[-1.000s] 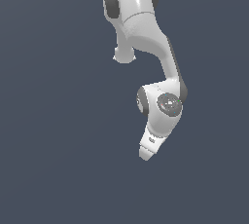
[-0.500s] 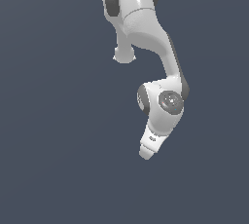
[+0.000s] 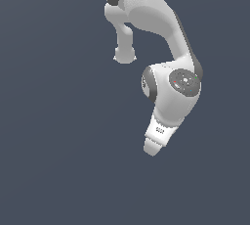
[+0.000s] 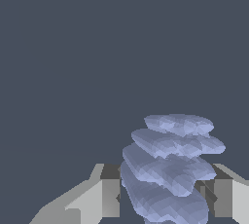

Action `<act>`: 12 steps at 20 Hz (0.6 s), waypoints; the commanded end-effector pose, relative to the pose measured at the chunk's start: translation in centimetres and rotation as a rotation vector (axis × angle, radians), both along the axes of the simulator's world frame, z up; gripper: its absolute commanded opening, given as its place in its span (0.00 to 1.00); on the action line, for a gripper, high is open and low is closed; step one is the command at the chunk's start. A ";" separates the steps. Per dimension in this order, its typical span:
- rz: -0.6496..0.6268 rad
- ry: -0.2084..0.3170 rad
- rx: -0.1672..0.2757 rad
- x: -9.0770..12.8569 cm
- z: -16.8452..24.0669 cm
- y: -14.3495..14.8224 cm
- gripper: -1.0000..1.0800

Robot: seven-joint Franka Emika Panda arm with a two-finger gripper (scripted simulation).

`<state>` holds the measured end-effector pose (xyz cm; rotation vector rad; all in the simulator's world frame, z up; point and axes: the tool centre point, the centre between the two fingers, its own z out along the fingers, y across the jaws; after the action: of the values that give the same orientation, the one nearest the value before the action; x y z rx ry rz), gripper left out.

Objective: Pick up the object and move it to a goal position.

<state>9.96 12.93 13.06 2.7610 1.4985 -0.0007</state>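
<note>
In the wrist view the object (image 4: 171, 167), a pale lavender-blue ridged, screw-like piece, stands between my gripper's (image 4: 166, 191) two white fingers. One finger (image 4: 99, 196) touches one flank and the other finger (image 4: 228, 196) touches the opposite flank, so the gripper is shut on it. In the exterior view only the white arm shows, with the hand's tip (image 3: 152, 146) pointing down toward the dark floor. The hand hides the object there.
A plain dark grey-blue floor (image 3: 53, 136) fills both views. The arm's upper links (image 3: 146, 9) and the round wrist joint (image 3: 183, 82) take up the upper middle of the exterior view.
In the exterior view the wrist joint has shifted up and to the right and looks larger. The hand's tip has stayed almost in place.
</note>
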 end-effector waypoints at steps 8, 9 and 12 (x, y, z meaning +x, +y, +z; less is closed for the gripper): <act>0.001 0.000 0.001 0.5 6.9 0.5 0.00; 0.000 0.000 0.001 0.6 7.2 0.5 0.00; 0.000 0.000 0.001 0.6 7.8 0.5 0.00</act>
<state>10.58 13.42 20.59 2.7611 1.4986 0.0027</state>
